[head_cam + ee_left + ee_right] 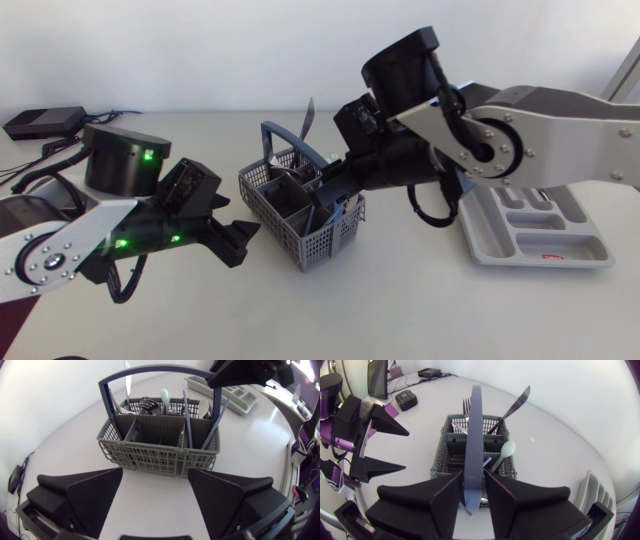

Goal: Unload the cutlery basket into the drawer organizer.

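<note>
The grey mesh basket point(290, 215) sits near the middle of the table, askew to its edges. Its blue arched handle point(475, 425) is pinched between the fingers of my right gripper point(474, 477). A knife point(306, 118) leans out of it, and a fork point(466, 406) and a pale spoon point(506, 450) stand in its compartments. The grey organizer point(545, 262) lies flat near the table's right edge, well apart.

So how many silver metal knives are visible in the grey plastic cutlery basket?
1: silver metal knife, blade up, at the far corner of the grey plastic cutlery basket. More may be hidden inside.
</note>
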